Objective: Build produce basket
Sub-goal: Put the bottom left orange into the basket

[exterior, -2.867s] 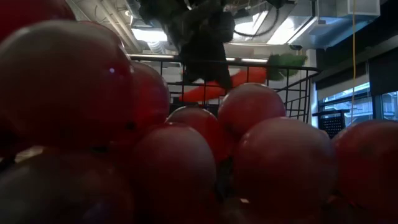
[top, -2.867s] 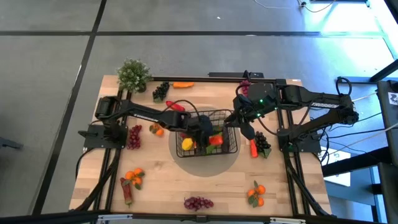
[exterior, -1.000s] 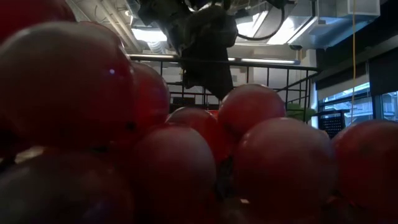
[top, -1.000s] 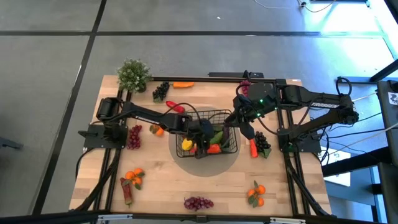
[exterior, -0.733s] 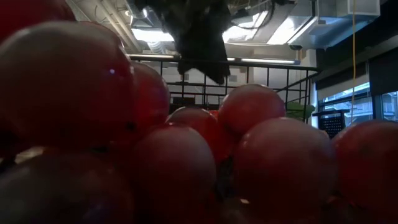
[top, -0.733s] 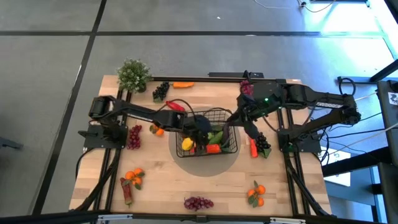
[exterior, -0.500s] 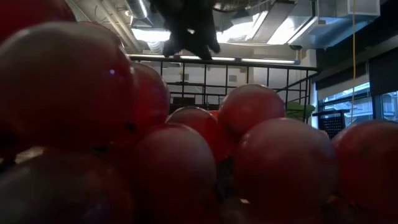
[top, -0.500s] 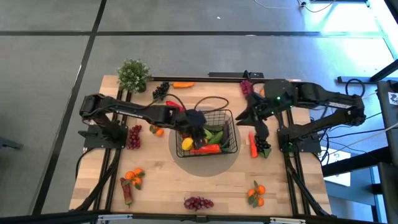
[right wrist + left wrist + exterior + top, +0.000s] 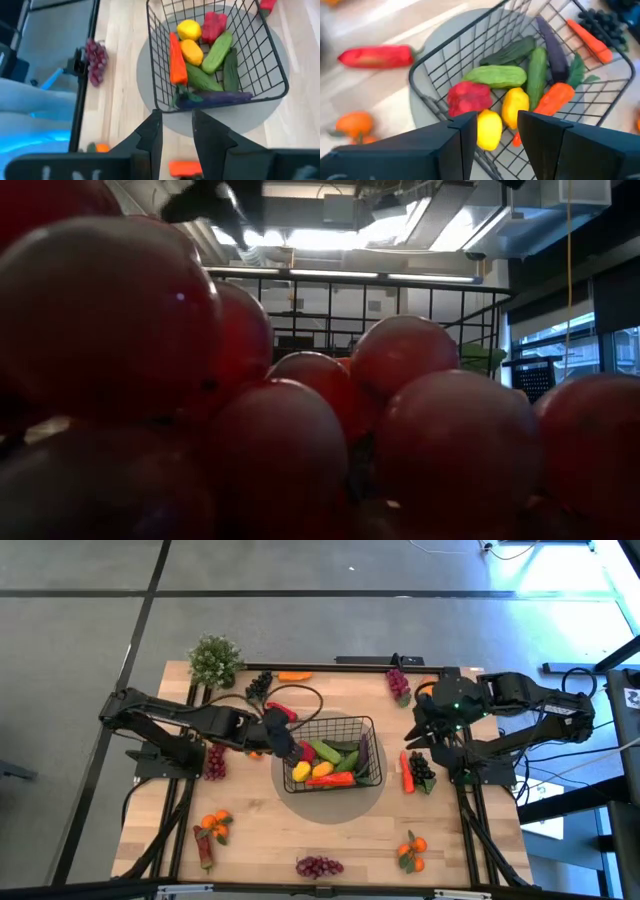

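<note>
Now that my left end effector (image 9: 283,743) has lifted empty and slightly spread from the basket (image 9: 372,766), leaving a carrot (image 9: 335,779) inside, much produce awaits on the desk (image 9: 260,830).

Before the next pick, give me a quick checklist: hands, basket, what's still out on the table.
1. Left hand empty: ok. Fingers apart with nothing between them, at the basket's left rim.
2. Right hand empty: ok. Nothing between its fingers, right of the basket.
3. Basket upright on its grey disc: ok.
4. Produce settled inside: ok. Carrot, lemons, cucumbers, eggplant and a red piece all lie within the rim.
5. Table cleared: not ok. Grapes, orange clusters, a pepper and a carrot remain.
6. Low view usable: not ok, red grapes fill it.
</note>
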Robot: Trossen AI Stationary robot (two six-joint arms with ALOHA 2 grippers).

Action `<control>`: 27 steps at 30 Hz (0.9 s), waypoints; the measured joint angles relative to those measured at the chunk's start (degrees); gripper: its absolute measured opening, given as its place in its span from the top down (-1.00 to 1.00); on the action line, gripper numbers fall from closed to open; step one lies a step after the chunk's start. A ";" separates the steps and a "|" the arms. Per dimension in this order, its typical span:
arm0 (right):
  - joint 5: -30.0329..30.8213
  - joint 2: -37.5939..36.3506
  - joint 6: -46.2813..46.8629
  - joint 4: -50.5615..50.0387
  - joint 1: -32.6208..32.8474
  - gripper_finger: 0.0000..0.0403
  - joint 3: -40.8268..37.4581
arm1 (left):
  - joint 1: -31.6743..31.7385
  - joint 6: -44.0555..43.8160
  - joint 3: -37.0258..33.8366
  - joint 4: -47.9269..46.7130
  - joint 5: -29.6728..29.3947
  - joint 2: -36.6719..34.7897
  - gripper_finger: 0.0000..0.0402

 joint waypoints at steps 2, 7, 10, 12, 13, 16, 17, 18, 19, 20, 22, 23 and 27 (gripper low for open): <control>0.67 -0.69 -0.99 0.06 0.00 0.53 -0.26 | -1.11 -4.78 0.02 -3.99 -0.95 -0.30 0.37; 1.42 -3.57 -2.19 -0.40 -0.02 0.53 -3.69 | -4.49 -19.97 0.00 -14.42 -0.87 -0.53 0.37; 1.42 -5.15 -1.89 -0.77 -0.02 0.53 -5.27 | -6.85 -27.36 0.00 -16.41 0.20 -0.53 0.37; 1.42 -6.01 -0.81 -0.69 -0.02 0.53 -6.12 | -8.51 -31.81 0.00 -17.90 2.13 -0.53 0.37; 1.42 -6.33 -0.46 -0.63 -0.02 0.53 -6.51 | -9.44 -33.90 0.00 -18.91 3.24 -0.53 0.37; 1.42 -7.10 1.07 0.06 -0.02 0.53 -7.51 | -12.27 -39.80 0.00 -22.67 6.08 -0.53 0.37; 1.42 -7.22 1.24 0.17 -0.02 0.53 -7.73 | -13.23 -41.43 0.00 -23.92 6.59 -0.53 0.37; 1.42 -7.27 1.51 0.33 -0.02 0.53 -7.85 | -14.13 -43.05 0.00 -25.20 6.88 -0.51 0.37; 1.42 -7.23 2.16 0.63 -0.02 0.53 -7.85 | -14.90 -44.71 0.00 -26.51 7.18 -0.50 0.37; 1.42 -7.14 2.57 1.17 -0.02 0.53 -7.85 | -15.59 -46.22 0.00 -27.83 7.46 -0.50 0.38; 1.42 -6.93 4.10 2.51 -0.02 0.53 -7.85 | -16.74 -49.09 0.00 -31.00 7.64 -0.50 0.38; 1.46 -6.82 5.16 3.17 -0.02 0.53 -7.85 | -17.30 -50.53 0.00 -32.69 7.67 -0.50 0.38; 1.47 -6.79 7.97 6.47 -0.03 0.53 -7.85 | -19.49 -53.28 -0.02 -38.03 8.74 -1.33 0.38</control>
